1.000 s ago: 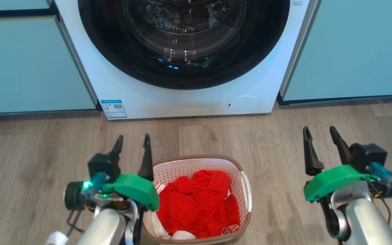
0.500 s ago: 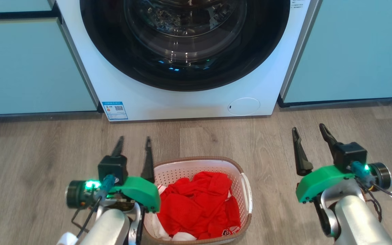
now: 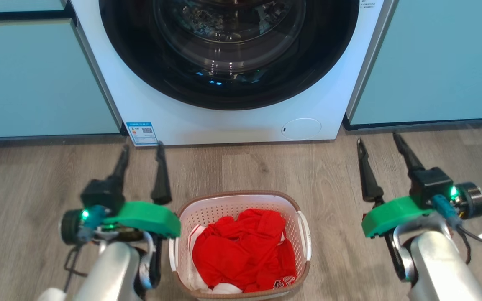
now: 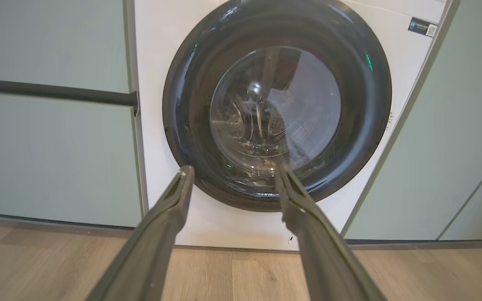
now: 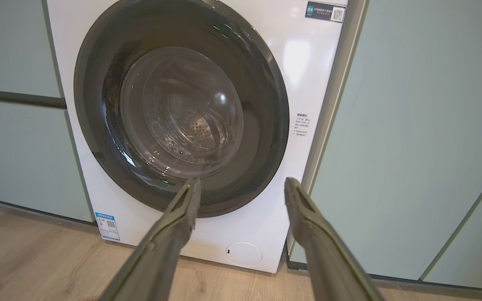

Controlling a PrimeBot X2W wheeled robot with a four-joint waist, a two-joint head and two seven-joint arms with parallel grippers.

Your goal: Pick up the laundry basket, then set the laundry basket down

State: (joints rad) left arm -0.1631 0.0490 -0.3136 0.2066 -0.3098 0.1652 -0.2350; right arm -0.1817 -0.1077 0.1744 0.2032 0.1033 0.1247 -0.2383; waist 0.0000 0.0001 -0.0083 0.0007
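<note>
1. Where it stands on the wooden floor between my two arms, the laundry basket holds a crumpled heap of red clothes, with a bit of white cloth at its near edge
2. Its walls are white and perforated, its rim brown and woven-looking, with a white handle on each side; it sits upright before the washing machine
3. My left gripper hovers just beside the basket's left side, fingers apart, gripping nothing
4. My right gripper hangs well off to the right, fingers likewise spread and empty; both point toward the machine's dark round door
</note>
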